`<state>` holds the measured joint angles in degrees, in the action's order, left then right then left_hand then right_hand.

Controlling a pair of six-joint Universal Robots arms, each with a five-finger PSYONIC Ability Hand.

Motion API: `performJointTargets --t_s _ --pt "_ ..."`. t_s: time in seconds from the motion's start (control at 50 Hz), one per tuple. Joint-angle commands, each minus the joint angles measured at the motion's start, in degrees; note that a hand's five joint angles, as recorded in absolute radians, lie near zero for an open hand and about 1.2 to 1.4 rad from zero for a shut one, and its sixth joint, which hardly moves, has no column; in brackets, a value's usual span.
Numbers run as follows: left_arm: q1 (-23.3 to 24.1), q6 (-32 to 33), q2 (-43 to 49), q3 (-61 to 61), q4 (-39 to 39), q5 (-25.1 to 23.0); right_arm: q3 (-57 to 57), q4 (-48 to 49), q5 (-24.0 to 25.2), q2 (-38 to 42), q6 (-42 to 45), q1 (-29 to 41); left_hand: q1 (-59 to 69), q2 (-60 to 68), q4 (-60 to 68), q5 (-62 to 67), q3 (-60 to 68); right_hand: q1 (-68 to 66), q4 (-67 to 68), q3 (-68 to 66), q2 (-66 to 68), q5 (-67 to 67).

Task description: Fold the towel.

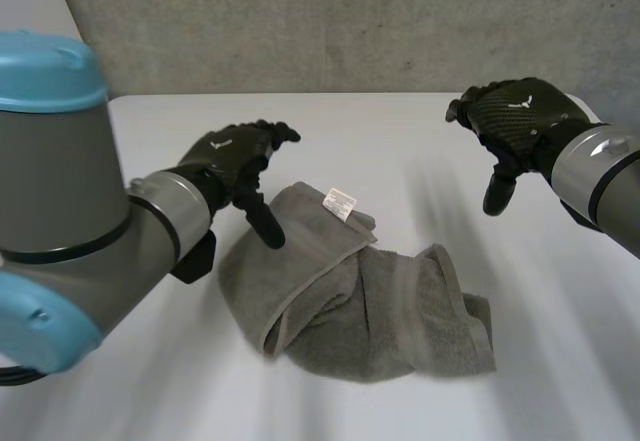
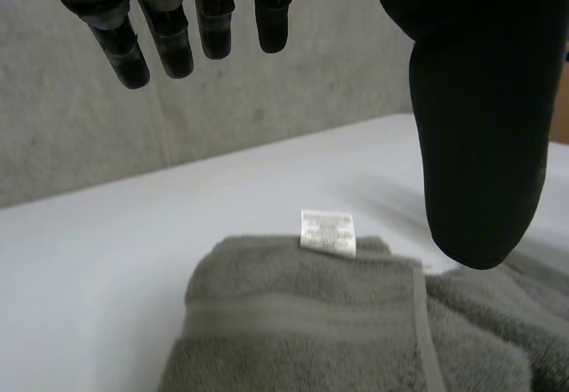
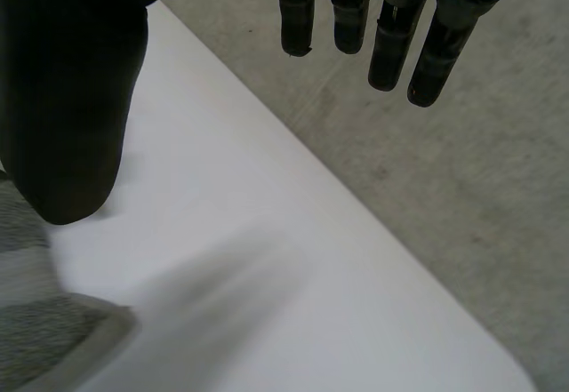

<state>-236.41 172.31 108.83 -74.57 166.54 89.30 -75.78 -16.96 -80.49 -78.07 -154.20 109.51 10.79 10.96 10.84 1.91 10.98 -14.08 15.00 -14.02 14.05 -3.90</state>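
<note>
honestly looks barely started: the grey towel sits bunched in a lumpy heap mid tabletop, tag up. left robot hand hovers by its far corner, right robot hand off to the side, both loose-fingered, holding nothing.

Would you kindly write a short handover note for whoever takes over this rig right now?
Left hand: open, holding nothing, poised at the label end of the towel, thumb over its edge.
Right hand: open, holding nothing, above bare table off the towel's other side.
Towel: grey, lying rumpled and loosely doubled over mid-table.
Done: no tidy fold yet.
Left: probably spread it flat, then grasp an edge and fold it neatly.
</note>
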Motion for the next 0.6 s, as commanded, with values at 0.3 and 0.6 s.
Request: performJointTargets --t_s 0.3,0.6 --pt "4.38 15.50 21.24 7.33 3.69 0.35 -17.12 2.99 1.66 0.11 2.32 -0.88 24.12 23.94 24.07 22.99 23.92 -0.04 -0.88 -0.10 0.07 -0.22" --pt "-1.76 16.04 15.02 3.39 10.64 13.54 -19.94 12.65 3.76 2.57 3.20 6.76 49.39 49.21 49.34 48.26 49.19 0.29 -1.21 0.23 -0.26 0.11"
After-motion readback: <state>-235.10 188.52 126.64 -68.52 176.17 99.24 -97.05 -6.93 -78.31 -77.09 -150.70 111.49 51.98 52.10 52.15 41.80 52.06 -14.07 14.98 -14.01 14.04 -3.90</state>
